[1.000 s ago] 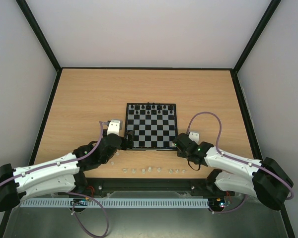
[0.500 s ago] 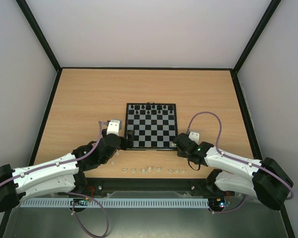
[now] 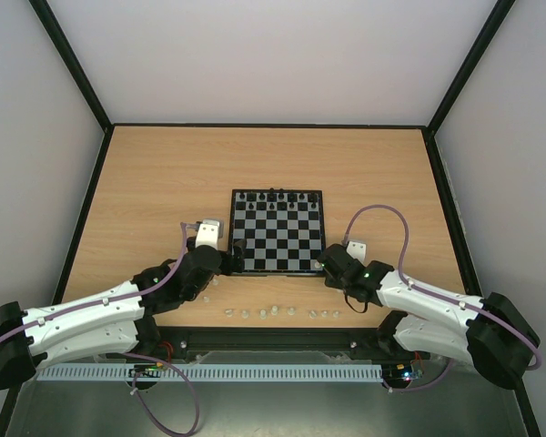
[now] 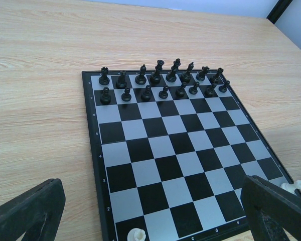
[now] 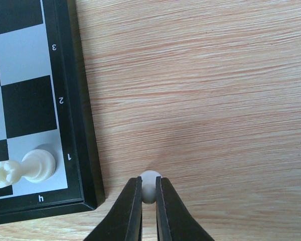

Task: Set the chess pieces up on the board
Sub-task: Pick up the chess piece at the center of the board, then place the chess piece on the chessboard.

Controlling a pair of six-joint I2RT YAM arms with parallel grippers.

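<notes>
— Barely anything shifts overhead; the right elbow drifts outward, and loose chess pieces wait on the near side of the board.
— Left wrist?
— Left claw gapes empty over the board's near edge.
— Right wrist?
— Right claw pinches a white piece beside the board's corner, likely to carry it on.

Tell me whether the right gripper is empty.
No, the right gripper is shut on a small white chess piece beside the board.
</notes>
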